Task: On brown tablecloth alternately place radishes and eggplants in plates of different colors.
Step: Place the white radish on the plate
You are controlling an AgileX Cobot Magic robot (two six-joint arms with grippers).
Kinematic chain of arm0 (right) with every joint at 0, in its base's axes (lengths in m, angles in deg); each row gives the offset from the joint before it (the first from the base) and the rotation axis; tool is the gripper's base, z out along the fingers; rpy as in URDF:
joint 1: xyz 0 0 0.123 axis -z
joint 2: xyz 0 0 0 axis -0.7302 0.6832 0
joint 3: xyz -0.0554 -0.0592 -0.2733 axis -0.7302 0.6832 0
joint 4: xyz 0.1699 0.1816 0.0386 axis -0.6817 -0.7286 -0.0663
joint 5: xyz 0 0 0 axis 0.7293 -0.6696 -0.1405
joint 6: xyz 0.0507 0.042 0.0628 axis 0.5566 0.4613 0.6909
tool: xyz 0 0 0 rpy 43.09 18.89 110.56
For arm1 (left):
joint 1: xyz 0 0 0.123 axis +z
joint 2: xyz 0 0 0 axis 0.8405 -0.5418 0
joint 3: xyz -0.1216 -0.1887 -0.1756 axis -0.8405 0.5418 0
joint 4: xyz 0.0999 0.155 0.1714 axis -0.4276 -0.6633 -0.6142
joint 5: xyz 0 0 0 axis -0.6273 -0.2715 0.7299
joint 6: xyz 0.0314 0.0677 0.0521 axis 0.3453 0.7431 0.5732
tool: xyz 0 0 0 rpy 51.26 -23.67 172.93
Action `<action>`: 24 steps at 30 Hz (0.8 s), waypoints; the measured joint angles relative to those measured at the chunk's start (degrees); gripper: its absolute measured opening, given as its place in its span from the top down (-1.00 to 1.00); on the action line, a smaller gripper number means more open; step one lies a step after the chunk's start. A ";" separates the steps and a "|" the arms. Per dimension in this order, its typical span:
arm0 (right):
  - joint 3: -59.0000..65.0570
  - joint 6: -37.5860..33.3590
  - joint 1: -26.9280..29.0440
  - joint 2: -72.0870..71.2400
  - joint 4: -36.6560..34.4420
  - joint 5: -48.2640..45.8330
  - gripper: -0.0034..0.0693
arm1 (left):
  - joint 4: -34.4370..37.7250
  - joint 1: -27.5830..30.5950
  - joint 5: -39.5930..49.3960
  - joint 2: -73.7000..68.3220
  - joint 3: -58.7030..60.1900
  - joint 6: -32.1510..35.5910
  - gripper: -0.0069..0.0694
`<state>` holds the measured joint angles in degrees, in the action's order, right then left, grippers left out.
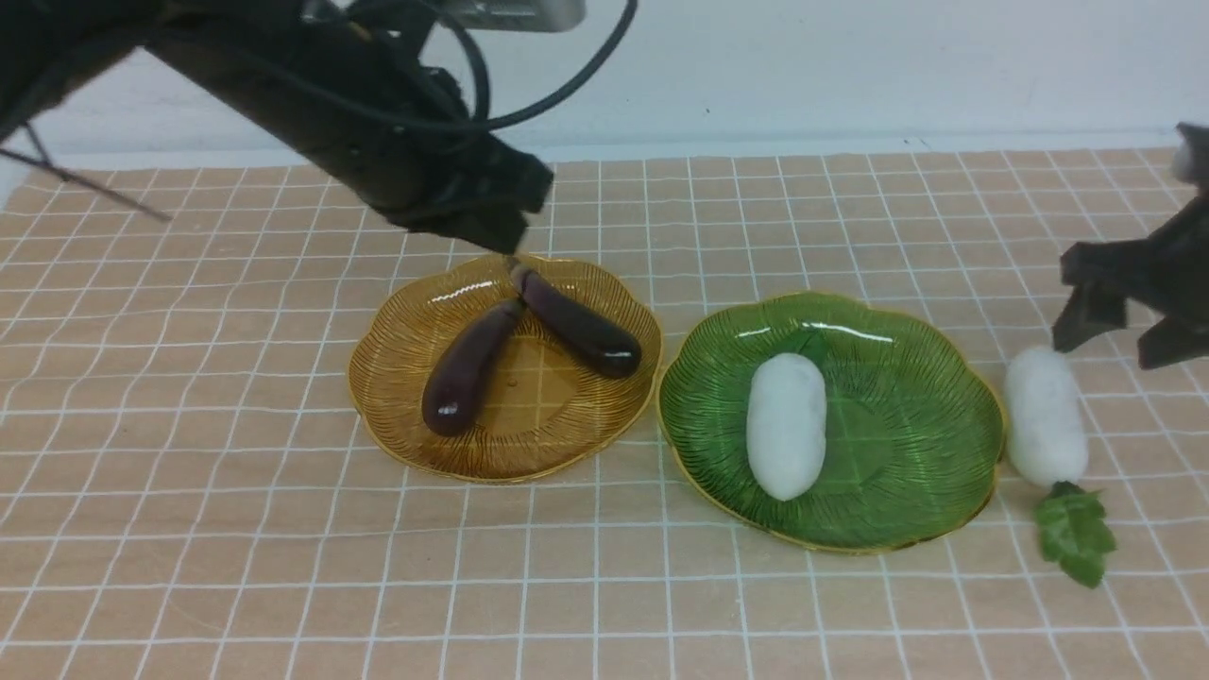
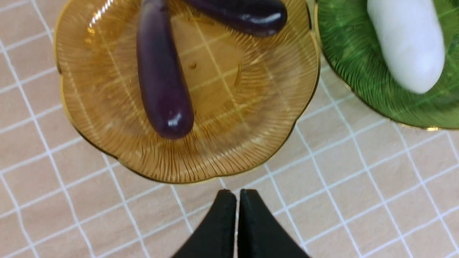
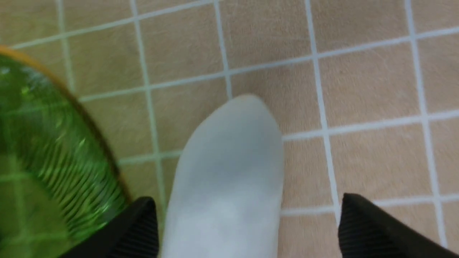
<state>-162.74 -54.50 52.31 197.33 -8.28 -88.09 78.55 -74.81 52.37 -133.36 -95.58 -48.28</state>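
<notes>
Where the brown tablecloth [image 1: 236, 567] ends, a white wall [image 1: 850, 66] rises.

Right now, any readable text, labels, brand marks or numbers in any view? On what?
None readable in any view.
The amber plate, green plate, eggplants and radishes carry no print.
The brown tablecloth shows only a white grid, no characters.
</notes>
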 joint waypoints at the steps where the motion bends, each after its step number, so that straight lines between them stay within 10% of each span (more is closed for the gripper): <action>1: -0.05 0.00 0.00 0.39 -0.28 0.17 -0.80 | 0.00 0.00 0.06 0.05 0.23 0.00 0.83; 6: -0.18 0.00 0.00 1.26 -0.45 0.09 -0.47 | 0.00 0.00 0.17 0.45 0.36 0.00 0.83; 14: -12.21 1.76 0.37 -5.85 0.26 -14.98 -0.48 | 0.00 0.00 0.44 3.73 0.41 -0.05 0.83; 24: -13.20 2.32 -14.62 -1.48 -1.47 -15.92 -0.48 | 0.00 0.00 2.89 10.87 4.03 -0.42 0.83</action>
<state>-175.95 -52.18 37.69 195.85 -9.75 -104.01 78.55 -74.81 55.26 -122.49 -91.55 -48.70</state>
